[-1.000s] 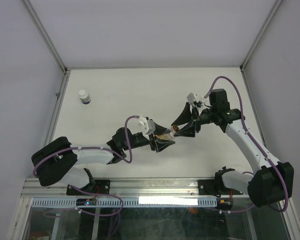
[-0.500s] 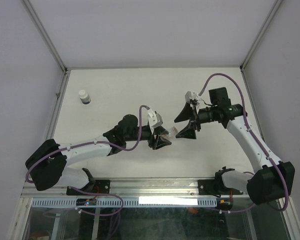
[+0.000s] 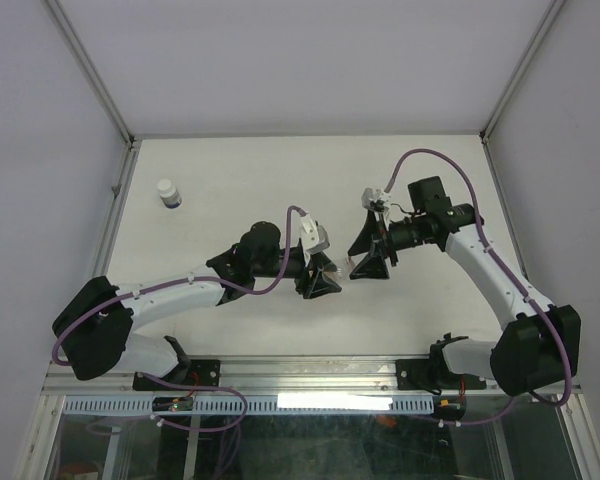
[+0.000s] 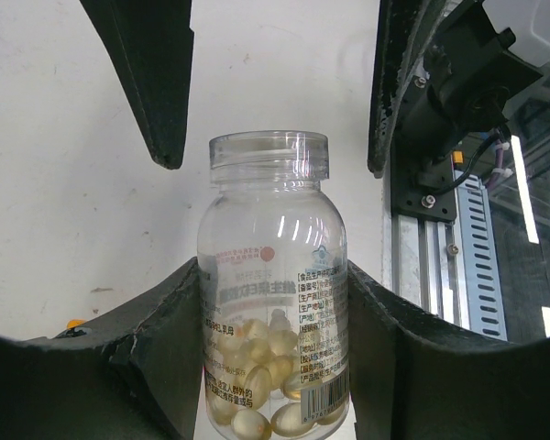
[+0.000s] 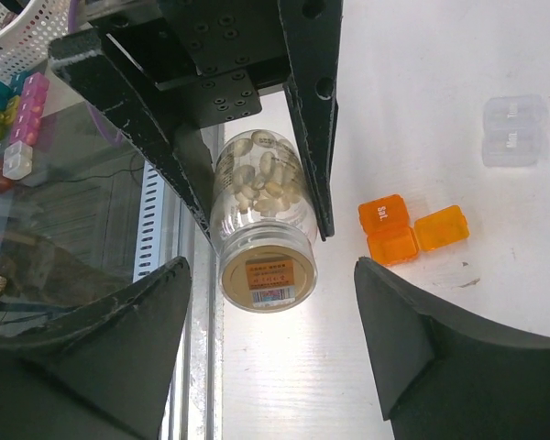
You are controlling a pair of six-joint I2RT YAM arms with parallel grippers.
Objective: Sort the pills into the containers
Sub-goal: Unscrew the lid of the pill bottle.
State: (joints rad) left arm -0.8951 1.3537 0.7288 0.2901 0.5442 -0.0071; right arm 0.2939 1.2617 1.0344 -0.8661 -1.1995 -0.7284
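Observation:
A clear bottle [image 4: 273, 302] holding several pale yellow pills [image 4: 257, 367] hangs above the table, with my left gripper [image 4: 273, 275] shut on its body. In the right wrist view the bottle's [image 5: 261, 220] capped end [image 5: 268, 273] faces the camera. My right gripper [image 5: 270, 275] stands open around that end, its fingers [image 5: 165, 302] well apart from it on both sides. From above, the left gripper [image 3: 323, 277] and right gripper [image 3: 363, 255] meet tip to tip at mid-table. Small orange containers [image 5: 408, 229] with open lids and a clear one [image 5: 513, 131] lie on the table.
A white bottle with a dark band [image 3: 168, 193] stands at the far left of the table. The metal rail of the near edge [image 4: 467, 238] runs well away from the bottle. A white basket [image 5: 18, 37] with coloured boxes sits beyond that edge.
My right gripper has spread its jaws wide and sits off the bottle's end. The left gripper has stayed in about the same place, still holding the bottle.

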